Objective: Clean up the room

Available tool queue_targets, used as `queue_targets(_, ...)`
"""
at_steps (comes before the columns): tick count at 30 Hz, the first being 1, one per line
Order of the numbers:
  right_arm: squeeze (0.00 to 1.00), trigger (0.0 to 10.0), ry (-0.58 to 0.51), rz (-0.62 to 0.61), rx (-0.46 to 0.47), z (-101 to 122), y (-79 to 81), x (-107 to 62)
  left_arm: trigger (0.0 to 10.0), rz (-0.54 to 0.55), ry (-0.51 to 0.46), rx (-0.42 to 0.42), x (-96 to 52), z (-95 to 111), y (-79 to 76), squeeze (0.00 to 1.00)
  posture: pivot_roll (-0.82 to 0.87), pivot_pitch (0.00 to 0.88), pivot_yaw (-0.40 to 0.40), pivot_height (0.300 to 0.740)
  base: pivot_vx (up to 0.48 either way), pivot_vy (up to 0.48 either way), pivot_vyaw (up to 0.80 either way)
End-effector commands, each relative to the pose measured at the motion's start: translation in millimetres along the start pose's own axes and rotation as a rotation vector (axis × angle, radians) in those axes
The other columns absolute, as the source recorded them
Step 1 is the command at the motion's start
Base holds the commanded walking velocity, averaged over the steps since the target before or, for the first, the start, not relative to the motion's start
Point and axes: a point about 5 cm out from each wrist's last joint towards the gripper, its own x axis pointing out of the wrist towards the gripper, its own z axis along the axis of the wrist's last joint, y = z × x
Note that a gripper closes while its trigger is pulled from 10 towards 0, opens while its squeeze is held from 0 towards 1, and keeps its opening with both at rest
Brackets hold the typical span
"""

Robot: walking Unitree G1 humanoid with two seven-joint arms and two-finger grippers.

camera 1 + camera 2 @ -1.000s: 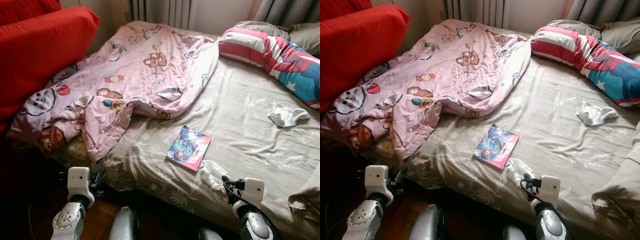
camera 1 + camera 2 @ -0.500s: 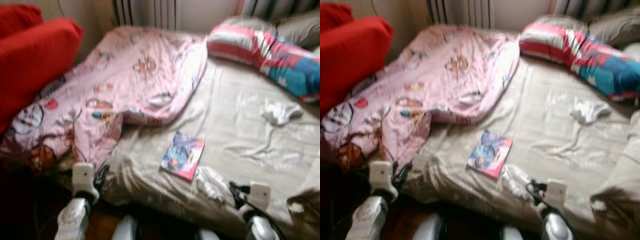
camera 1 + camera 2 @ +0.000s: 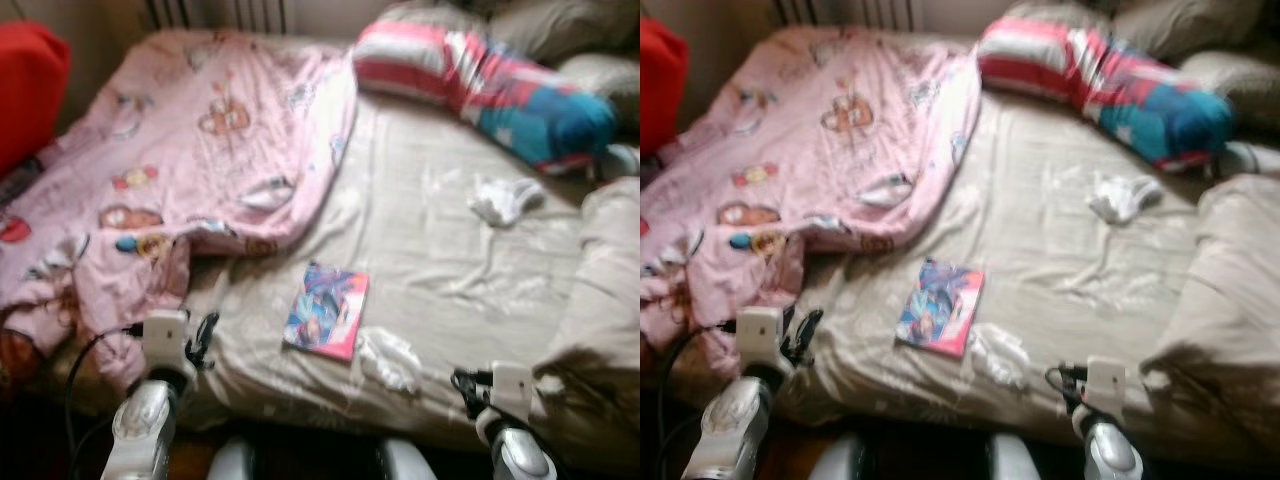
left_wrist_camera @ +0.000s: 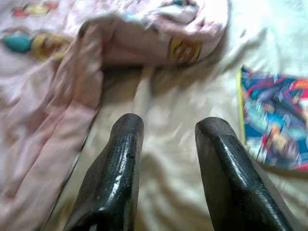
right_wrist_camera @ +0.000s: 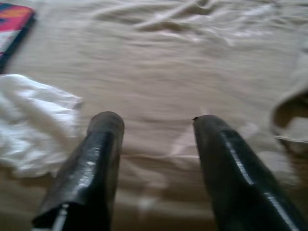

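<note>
A colourful book (image 3: 327, 310) lies on the beige bed sheet (image 3: 440, 240) near the bed's front edge, also seen as the book (image 4: 276, 125). Just right of it lies a crumpled white cloth (image 3: 392, 358), the same cloth (image 5: 29, 120) beside my right gripper. Another white cloth (image 3: 503, 197) lies farther back on the right. A pink cartoon blanket (image 3: 170, 170) is bunched over the bed's left half. My left gripper (image 4: 168, 127) is open over the sheet by the blanket's edge. My right gripper (image 5: 153, 120) is open over bare sheet.
A striped red, white and blue pillow (image 3: 480, 90) lies across the head of the bed, grey pillows behind it. A beige duvet (image 3: 605, 290) is heaped at the right. A red cushion (image 3: 25, 85) stands at the far left. Dark floor runs below the bed's front edge.
The camera has turned right and moved nearer the bed, so the whole scene has shifted left. Both arms stay low at the front edge; the objects lie where they were.
</note>
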Motion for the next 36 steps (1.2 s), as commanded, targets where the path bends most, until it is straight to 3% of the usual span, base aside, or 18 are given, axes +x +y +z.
queue_targets(1, 1.00, 10.0, 0.032, 0.041, -0.022, 1.1, 7.3, 3.9, 10.0, 0.014, 0.003, -0.007, -3.1, 1.8, 5.9, 0.00, 0.03, 0.223, 0.008, 0.636, 0.000, 0.000, 0.00)
queue_targets(15, 1.00, 10.0, 0.032, 0.080, -0.005, 25.5, 21.0, 20.6, 10.0, 0.040, -0.062, -0.025, 2.5, 30.5, 15.6, 0.00, 0.08, 0.317, 0.034, 0.636, 0.000, 0.000, 0.00)
queue_targets(16, 0.88, 10.0, 0.036, 0.070, 0.003, 26.3, 21.0, 21.3, 10.0, 0.040, -0.071, -0.029, 0.7, 35.7, 16.0, 0.00, 0.10, 0.328, 0.039, 0.636, 0.000, 0.000, 0.00)
queue_targets(18, 0.88, 10.0, 0.037, 0.069, 0.004, 26.4, 21.2, 21.5, 10.0, 0.040, -0.074, -0.030, -0.4, 37.4, 16.3, 0.00, 0.10, 0.328, 0.039, 0.636, 0.000, 0.000, 0.00)
queue_targets(19, 0.20, 10.0, 0.037, 0.070, 0.004, 26.4, 21.9, 21.5, 10.0, 0.039, -0.078, -0.029, -2.1, 39.5, 17.0, 0.00, 0.11, 0.338, 0.046, 0.636, 0.000, 0.000, 0.00)
queue_targets(20, 0.00, 10.0, 0.037, 0.067, 0.001, 27.1, 23.1, 22.1, 10.0, 0.036, -0.088, -0.023, -5.0, 44.0, 18.3, 0.00, 0.12, 0.351, 0.056, 0.636, 0.000, 0.000, 0.00)
queue_targets(30, 0.00, 10.0, 0.007, 0.017, -0.006, 39.1, 29.9, 27.6, 10.0, 0.023, -0.103, 0.011, -23.7, 61.0, 24.6, 0.00, 0.16, 0.392, 0.106, 0.636, 0.000, 0.000, 0.00)
queue_targets(36, 0.00, 10.0, -0.018, -0.034, 0.014, 51.1, 25.8, 32.0, 10.0, 0.006, -0.080, 0.024, -35.7, 67.8, 23.8, 0.00, 0.19, 0.424, 0.118, 0.636, 0.000, 0.000, 0.00)
